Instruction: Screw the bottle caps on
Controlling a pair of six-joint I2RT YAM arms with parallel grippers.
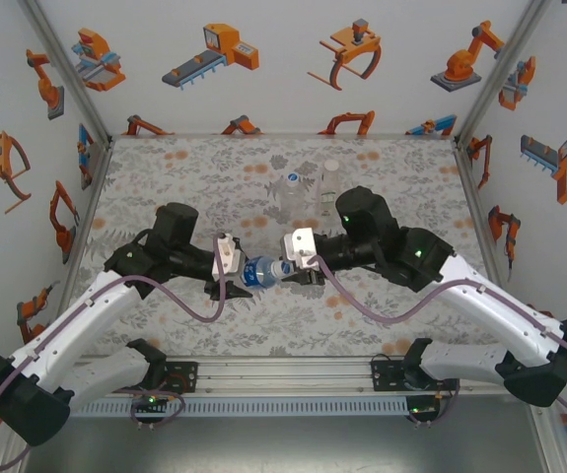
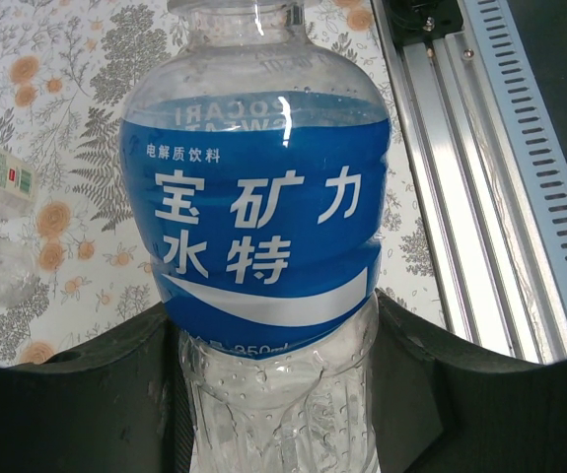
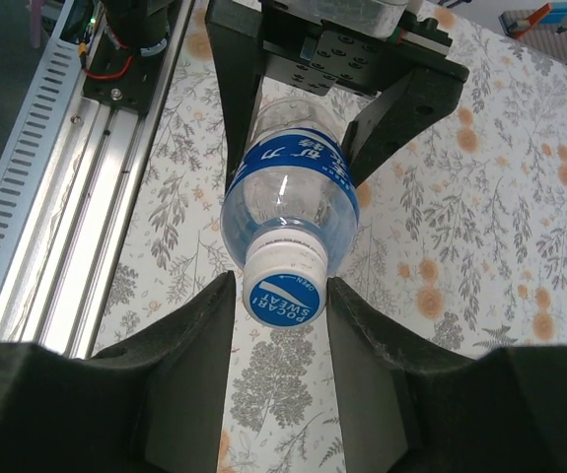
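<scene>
The left arm [image 1: 76,320] at 7 o'clock and the right arm [image 1: 490,305] at 5 o'clock have white shells, black joints and mauve cables [image 1: 382,310]. The pincer fingers [image 3: 194,355] are matte black.

left tool [image 1: 247,277]: clamped; right tool [image 3: 281,296]: jaws narrow; arms [image 1: 115,296]: angled inward, tools facing

one bottle [image 1: 263,269] lies between the left gripper [image 1: 241,280] and right gripper [image 1: 299,273], two other bottles [image 1: 291,192] standing behind it.

Bright, even light filled my views, glare streaked the clear blue-labelled plastic bottle [image 2: 263,227], and my black right fingers [image 3: 179,384] looked soft.
</scene>
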